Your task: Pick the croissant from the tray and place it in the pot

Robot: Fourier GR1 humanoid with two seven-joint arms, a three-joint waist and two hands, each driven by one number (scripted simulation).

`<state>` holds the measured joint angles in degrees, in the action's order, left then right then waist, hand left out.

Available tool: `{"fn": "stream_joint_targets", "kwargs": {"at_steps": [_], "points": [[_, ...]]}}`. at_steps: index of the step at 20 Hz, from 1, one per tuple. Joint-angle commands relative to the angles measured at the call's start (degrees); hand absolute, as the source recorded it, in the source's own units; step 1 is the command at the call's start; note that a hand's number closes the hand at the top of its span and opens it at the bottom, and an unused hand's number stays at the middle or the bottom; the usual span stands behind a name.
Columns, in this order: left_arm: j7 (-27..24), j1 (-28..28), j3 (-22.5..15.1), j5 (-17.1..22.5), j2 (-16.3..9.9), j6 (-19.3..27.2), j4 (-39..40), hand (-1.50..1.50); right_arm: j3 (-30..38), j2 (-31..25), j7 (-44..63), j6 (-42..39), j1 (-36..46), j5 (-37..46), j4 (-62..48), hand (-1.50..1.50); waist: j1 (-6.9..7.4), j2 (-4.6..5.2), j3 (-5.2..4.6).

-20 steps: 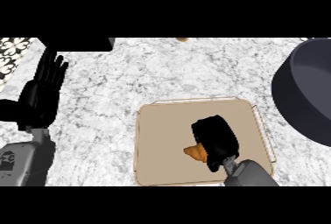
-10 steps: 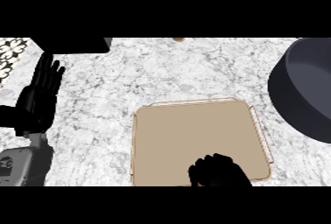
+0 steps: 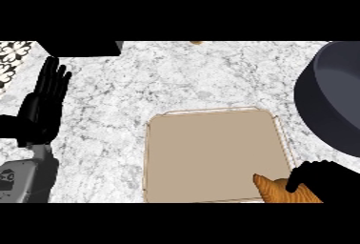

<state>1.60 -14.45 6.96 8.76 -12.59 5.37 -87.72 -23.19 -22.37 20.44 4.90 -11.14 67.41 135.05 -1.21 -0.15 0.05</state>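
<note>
The golden-brown croissant point(image 3: 275, 189) shows at the view's lower right, over the near right corner of the beige tray point(image 3: 211, 152). My right hand point(image 3: 327, 181) is curled round its right end; most of it is in plain view. The dark pot point(image 3: 330, 105) stands at the right edge, partly cut off, just beyond the hand. My left hand point(image 3: 42, 107) rests open at the far left, fingers pointing up, away from the tray.
The counter point(image 3: 175, 76) is white marble. A black block point(image 3: 77, 46) sits at the top left, with a patterned tile patch point(image 3: 13, 55) beside it. A small brown item point(image 3: 196, 42) peeks in at the top edge.
My right hand has drawn back from the tray's middle to its near right corner, and the croissant shows in its grasp again. The left hand has barely moved.
</note>
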Motion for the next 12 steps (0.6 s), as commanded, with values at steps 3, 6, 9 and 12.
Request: {"fn": "stream_joint_targets", "kwargs": {"at_steps": [3,6,9,12], "points": [[-0.7,0.8,-0.9,-1.0,1.1,0.6,-0.6,0.00,20.7,-4.7,-4.9,2.1,-4.1,-16.9,3.5,1.50,0.24,0.11,0.08],[0.1,-1.1,-0.8,-0.9,0.8,0.7,-0.7,0.00,29.2,-5.9,-5.0,-2.6,2.9,-24.0,-3.5,1.50,0.96,0.22,0.04],[2.5,-2.6,-1.3,-1.8,1.0,2.1,-1.2,0.00,38.7,-9.6,-11.5,-3.0,4.0,-32.5,-12.1,1.50,0.72,0.17,0.06],[2.5,-2.1,-0.9,-0.8,0.9,1.2,-1.7,0.00,46.1,-13.9,-19.6,-3.8,5.0,-37.5,-22.9,1.50,0.79,0.15,0.05]]}}
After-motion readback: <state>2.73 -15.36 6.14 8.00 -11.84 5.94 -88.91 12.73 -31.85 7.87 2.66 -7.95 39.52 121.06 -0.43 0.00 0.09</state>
